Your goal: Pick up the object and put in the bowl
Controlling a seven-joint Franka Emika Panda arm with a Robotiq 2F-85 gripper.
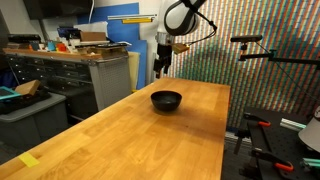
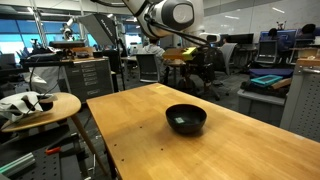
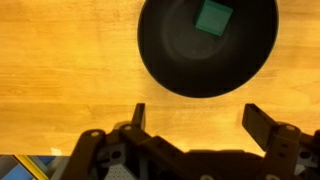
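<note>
The black glossy bowl (image 1: 166,100) stands on the wooden table (image 1: 120,145). It also shows in an exterior view (image 2: 186,119) and at the top of the wrist view (image 3: 207,45). The small green block (image 3: 213,16) lies inside the bowl, and shows faintly in an exterior view (image 2: 181,121). My gripper (image 3: 196,118) is open and empty, above bare wood beside the bowl. In an exterior view the gripper (image 1: 161,68) hangs above the table behind the bowl.
A yellow tape mark (image 1: 29,160) lies on the table's near corner. A cabinet with clutter (image 1: 75,70) stands beside the table. A round side table (image 2: 38,108) with objects stands off the table's edge. Stands and tripods (image 1: 270,60) stand beyond the far side.
</note>
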